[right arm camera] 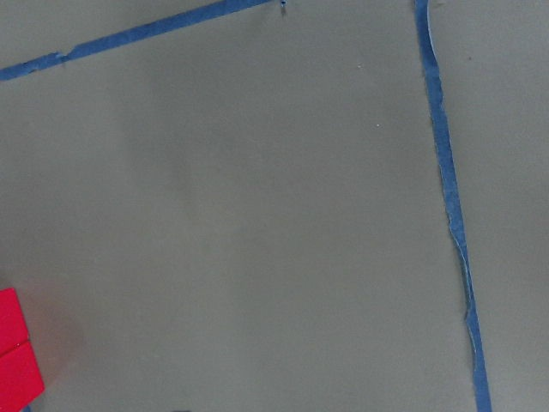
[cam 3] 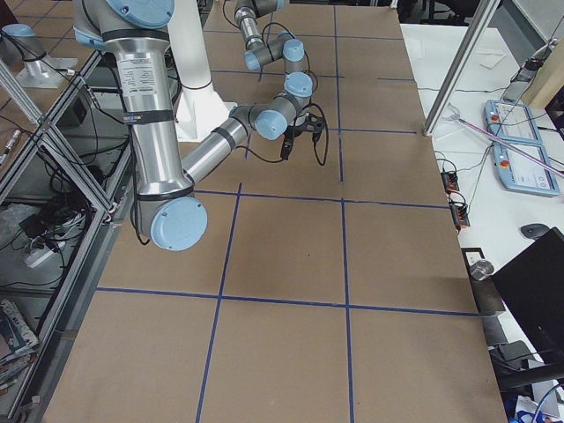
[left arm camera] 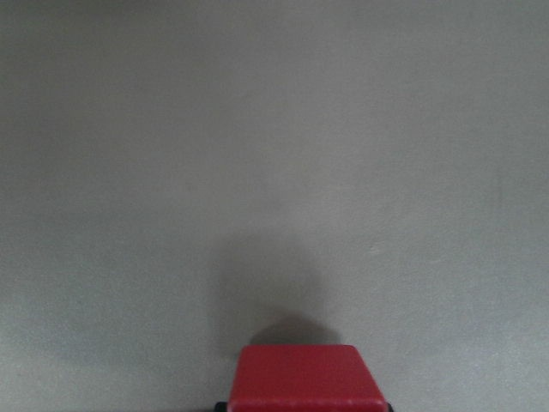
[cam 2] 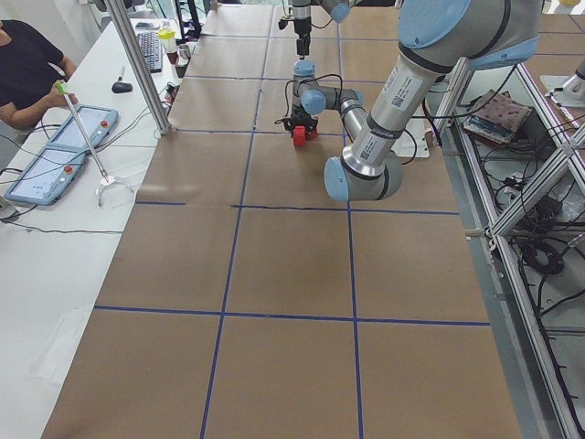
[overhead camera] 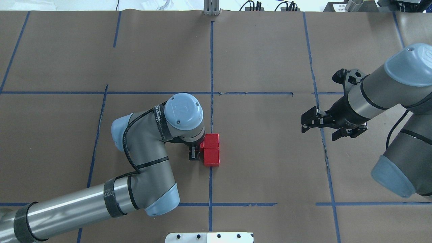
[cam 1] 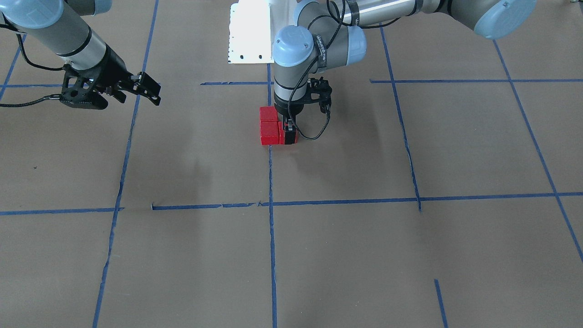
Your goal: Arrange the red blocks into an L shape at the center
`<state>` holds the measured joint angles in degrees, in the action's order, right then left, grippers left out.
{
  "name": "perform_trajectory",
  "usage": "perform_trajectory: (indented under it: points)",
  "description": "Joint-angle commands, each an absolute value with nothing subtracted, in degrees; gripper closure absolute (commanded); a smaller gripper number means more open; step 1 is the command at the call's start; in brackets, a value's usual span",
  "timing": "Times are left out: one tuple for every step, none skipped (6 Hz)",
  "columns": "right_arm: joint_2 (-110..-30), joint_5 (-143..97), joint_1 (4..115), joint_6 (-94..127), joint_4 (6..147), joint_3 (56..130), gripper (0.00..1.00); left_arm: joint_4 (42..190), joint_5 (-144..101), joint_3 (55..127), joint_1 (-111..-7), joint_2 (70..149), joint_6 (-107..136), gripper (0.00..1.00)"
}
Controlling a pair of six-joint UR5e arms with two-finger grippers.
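Note:
Two red blocks [cam 1: 268, 114] [cam 1: 269, 132] sit touching in a line along the middle blue tape line [cam 1: 271, 182] at the center. The third red block [cam 1: 291, 138] rests on the paper beside the nearer one, so the three make an L. My left gripper [cam 1: 288, 132] points straight down and is opening around this third block, which shows between the fingers in the left wrist view [left arm camera: 300, 382]. In the overhead view the two free blocks [overhead camera: 211, 141] [overhead camera: 211, 157] show and my wrist hides most of the third. My right gripper [overhead camera: 307, 123] is open and empty, far to the right.
The white robot base [cam 1: 250, 32] stands just behind the blocks. Blue tape lines [overhead camera: 317, 101] cross the brown paper. The right wrist view shows the free blocks at its lower left corner [right arm camera: 13, 360]. An operator and control panels [cam 2: 55, 155] are beyond the table's edge.

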<state>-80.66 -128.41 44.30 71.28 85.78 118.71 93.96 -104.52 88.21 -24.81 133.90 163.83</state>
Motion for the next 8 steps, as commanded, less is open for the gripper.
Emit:
perform_trajectory:
  points:
    - [-80.60, -128.41, 44.30, 71.28, 85.78, 118.65, 0.00, 95.27, -108.25, 88.76, -25.83, 133.86, 163.13, 0.00]
    - [-80.51, -128.58, 44.47, 71.19, 85.78, 118.74, 0.00, 94.75, -111.41, 91.21, -26.88, 133.77, 156.95, 0.00]
    - [-80.42, -129.19, 46.13, 70.67, 85.87, 118.83, 0.00, 93.27, -114.49, 94.88, -29.07, 133.42, 150.27, 0.00]
    - [-80.51, -129.20, 47.62, 70.58, 85.96, 118.74, 0.00, 89.86, -115.30, 97.53, -30.83, 133.33, 145.51, 0.00]
    - [-81.20, -131.64, 50.59, 69.36, 86.57, 118.39, 0.00, 87.65, -115.31, 101.21, -32.50, 131.50, 138.24, 0.00]
    - [-82.86, -132.88, 53.67, 64.56, 86.66, 118.04, 0.00, 87.71, -115.40, 107.86, -34.09, 126.09, 128.68, 0.00]
    - [-84.88, -132.89, 55.70, 60.34, 86.75, 117.25, 0.00, 87.71, -115.40, 113.93, -34.71, 120.47, 115.97, 0.00]
    - [-87.34, -132.89, 57.72, 56.73, 86.75, 116.72, 0.00, 88.50, -115.49, 118.43, -35.67, 114.75, 102.18, 0.00]
